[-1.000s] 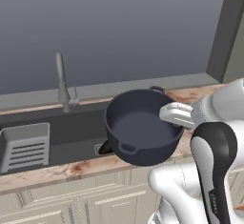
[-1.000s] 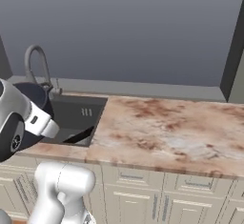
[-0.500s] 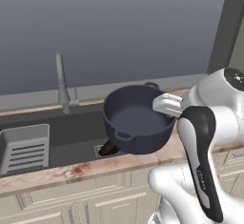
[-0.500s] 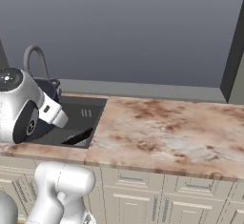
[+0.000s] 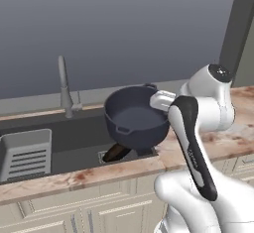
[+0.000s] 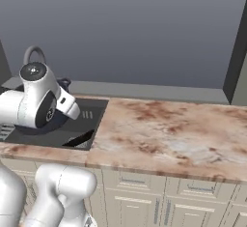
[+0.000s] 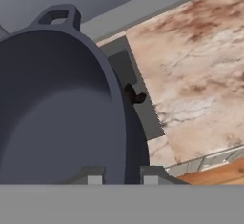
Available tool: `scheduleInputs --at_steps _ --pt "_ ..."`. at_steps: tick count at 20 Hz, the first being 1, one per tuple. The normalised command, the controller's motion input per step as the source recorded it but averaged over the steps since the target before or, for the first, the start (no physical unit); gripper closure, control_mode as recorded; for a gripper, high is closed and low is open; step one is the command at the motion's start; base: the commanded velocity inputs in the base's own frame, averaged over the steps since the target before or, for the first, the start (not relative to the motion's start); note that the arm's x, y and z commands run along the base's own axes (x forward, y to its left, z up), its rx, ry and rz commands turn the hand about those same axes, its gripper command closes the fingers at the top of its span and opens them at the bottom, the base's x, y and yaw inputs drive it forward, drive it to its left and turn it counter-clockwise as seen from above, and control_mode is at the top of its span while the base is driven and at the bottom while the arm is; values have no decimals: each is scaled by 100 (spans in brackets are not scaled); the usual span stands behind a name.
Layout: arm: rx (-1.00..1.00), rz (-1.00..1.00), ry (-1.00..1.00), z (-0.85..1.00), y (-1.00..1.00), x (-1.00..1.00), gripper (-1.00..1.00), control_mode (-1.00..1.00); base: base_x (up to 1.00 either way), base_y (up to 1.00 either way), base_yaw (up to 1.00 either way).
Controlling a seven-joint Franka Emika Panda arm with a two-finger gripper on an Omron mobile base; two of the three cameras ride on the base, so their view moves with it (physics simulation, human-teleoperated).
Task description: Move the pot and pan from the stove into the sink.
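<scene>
Grey jaws pinch rim of pot [image 5: 136, 119], held tilted above sink [image 5: 74, 143], loop handles roughly front-to-back. Pan [image 5: 117, 152] lies in basin beneath. Faucet [image 5: 63, 86] behind left, rack [image 5: 25, 153] far left, marbled counter [image 6: 169, 134] right.

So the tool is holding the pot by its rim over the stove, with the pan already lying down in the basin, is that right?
Not quite. The tool does grip the pot by its rim, but it hangs over the sink, not the stove, as the left base view shows. The pan does lie in the basin below it.
</scene>
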Motion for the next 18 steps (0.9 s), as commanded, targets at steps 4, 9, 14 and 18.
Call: scheduleInputs --at_steps 4,9,14,18 --pt "-5 4 0 -65 0 4 100 -100 0 0 0" --pt "-2 2 -8 -46 7 38 100 -100 0 0 0" --pt "0 0 -8 -31 19 71 100 -100 0 0 0" --pt "0 0 -7 -33 24 72 100 -100 0 0 0"
